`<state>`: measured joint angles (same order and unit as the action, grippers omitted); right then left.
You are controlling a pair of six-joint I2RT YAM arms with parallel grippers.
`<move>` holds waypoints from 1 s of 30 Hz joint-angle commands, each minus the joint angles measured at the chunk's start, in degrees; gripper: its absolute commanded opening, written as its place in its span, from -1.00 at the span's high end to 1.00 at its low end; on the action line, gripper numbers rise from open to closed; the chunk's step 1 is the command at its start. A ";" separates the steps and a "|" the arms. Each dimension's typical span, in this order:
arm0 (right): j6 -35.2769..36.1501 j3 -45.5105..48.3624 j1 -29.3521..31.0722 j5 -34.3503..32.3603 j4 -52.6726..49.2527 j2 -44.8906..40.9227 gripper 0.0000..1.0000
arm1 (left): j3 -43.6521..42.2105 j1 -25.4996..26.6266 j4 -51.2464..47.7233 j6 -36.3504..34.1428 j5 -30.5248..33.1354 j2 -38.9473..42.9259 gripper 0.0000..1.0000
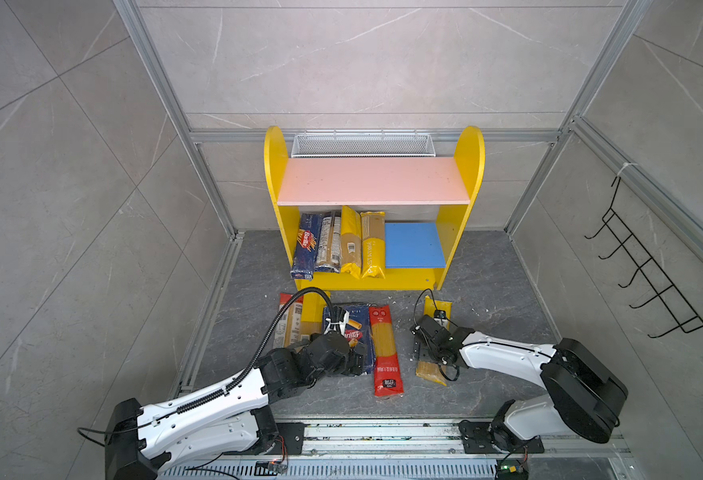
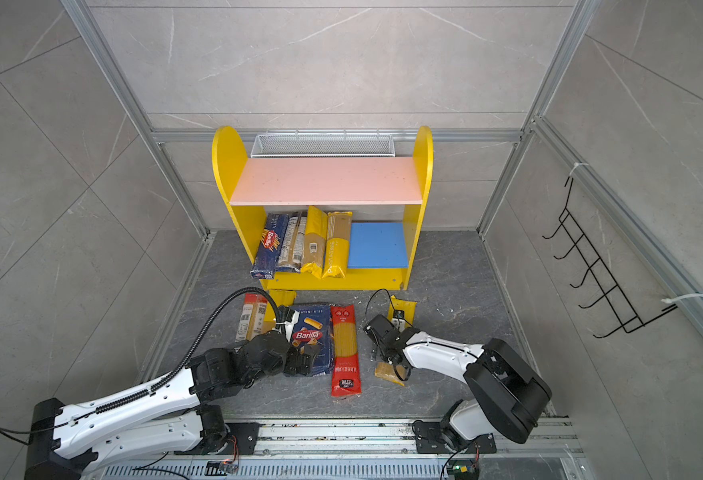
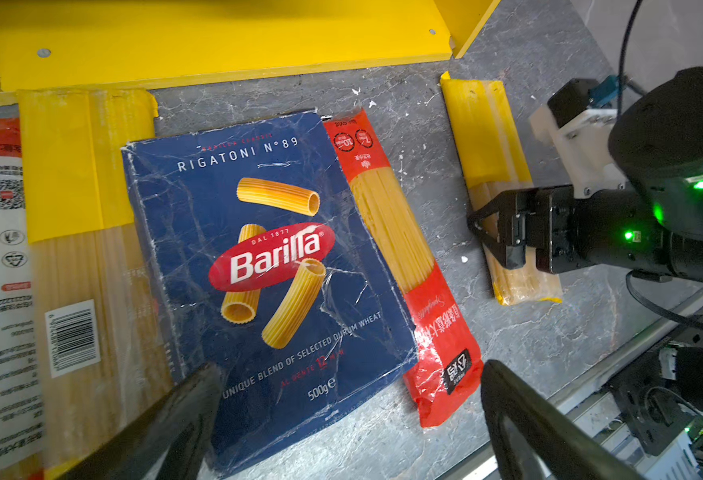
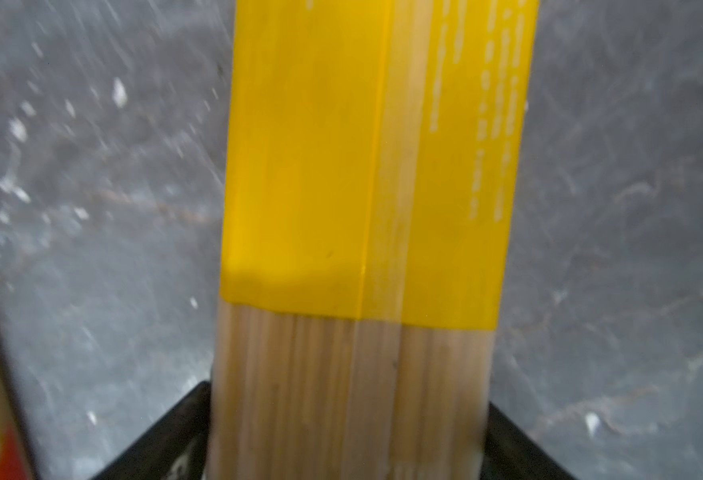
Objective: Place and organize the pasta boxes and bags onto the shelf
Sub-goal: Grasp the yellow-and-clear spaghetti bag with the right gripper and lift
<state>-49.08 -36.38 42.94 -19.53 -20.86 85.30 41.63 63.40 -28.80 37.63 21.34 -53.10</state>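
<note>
- Your left gripper (image 3: 351, 374) is nearest, at the near left. Its jaws are spread wide over the near end of the rigatoni pack (image 3: 266, 257), which lies flat on the floor in front of the shelf (image 1: 275, 166).
- Left of that pack, two long bags lie flat side by side: a red-and-white bag (image 1: 287, 322), then a yellow-ended bag (image 1: 311, 309).
- Touching the pack's right edge is the red-ended spaghetti bag (image 1: 386, 353), lying lengthwise from near to far.
- Farther back, four packs fill the left part of the shelf's blue lower board (image 1: 416, 245). The dark-blue spaghetti box (image 1: 307, 245) is leftmost, and their near ends stick out over the front edge.
- On the right, your right gripper (image 4: 347, 411) straddles the middle of a second yellow-ended bag (image 1: 429, 372) lying on the floor, well apart from the red-ended one. One jaw sits close against each long side, and you cannot tell whether they clamp it.
</note>
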 commanded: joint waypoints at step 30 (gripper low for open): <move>-7.79 18.72 2.14 22.74 5.56 -17.58 0.55 | -0.90 0.15 -11.54 7.47 7.48 14.23 -0.99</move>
<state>-53.60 -20.23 44.66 -3.84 1.45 69.52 40.58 63.40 -39.20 42.96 26.50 -39.70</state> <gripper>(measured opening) 0.390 0.998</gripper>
